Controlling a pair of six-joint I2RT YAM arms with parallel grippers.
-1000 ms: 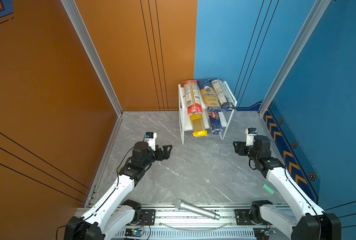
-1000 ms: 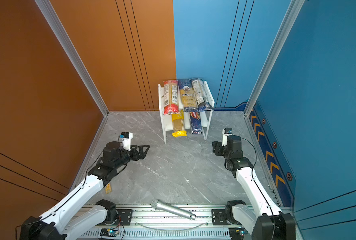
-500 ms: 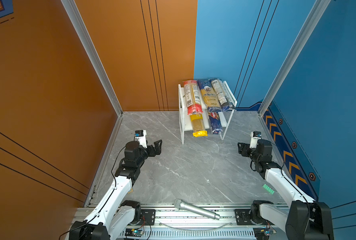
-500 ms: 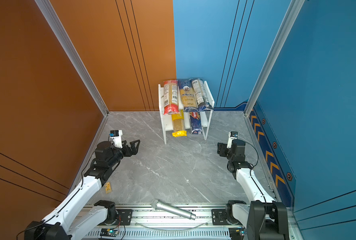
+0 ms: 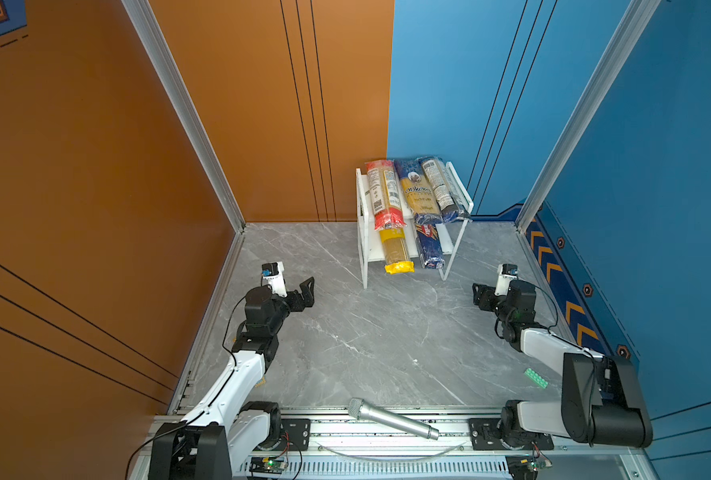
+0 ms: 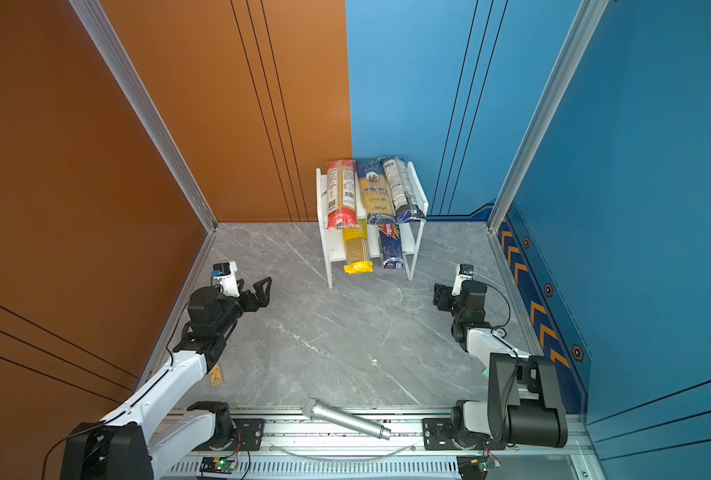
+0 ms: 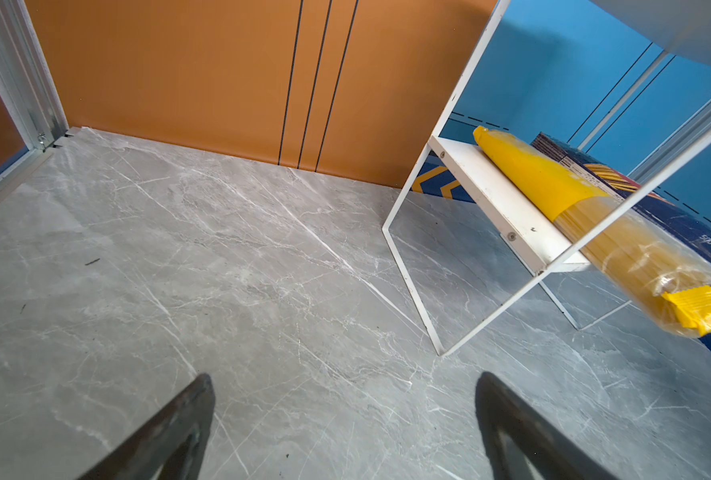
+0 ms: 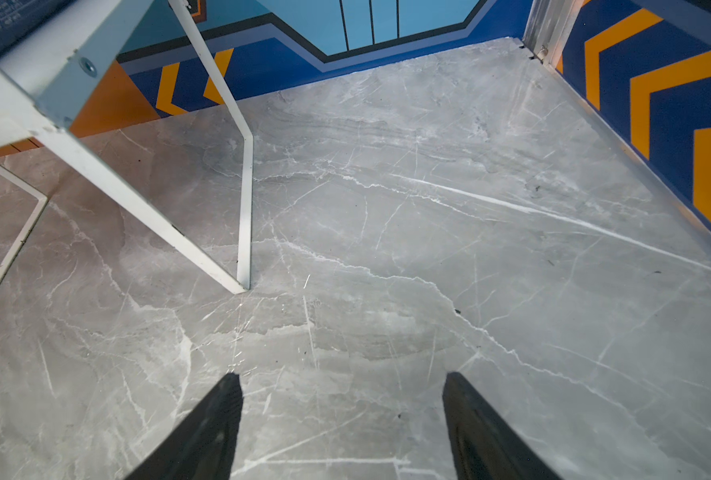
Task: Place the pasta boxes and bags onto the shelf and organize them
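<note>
Fingers (image 7: 187, 415) of left gripper (image 5: 306, 291) spread wide, empty; right gripper (image 5: 480, 296) parted somewhat less, empty too. Both over grey marble tabletop (image 5: 387, 345), well apart from rack; no loose pack seen on it. Beyond: small white two-tier shelf (image 5: 371, 249). Top board: red-ended clear bag (image 5: 385, 195), yellow-navy "ankara" bag (image 5: 418, 195), dark navy bag (image 5: 445, 191), side by side. Lower board: yellow bag (image 5: 395, 249), blue Barilla box (image 5: 428, 247), ends overhanging front. Judged: placing done; next, at most nudge lower pair inward.

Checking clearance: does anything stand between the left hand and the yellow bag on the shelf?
Only the shelf's front leg stands near that line, beside the yellow bag; the floor from the left hand is bare. The bag's end juts past the frame.
</note>
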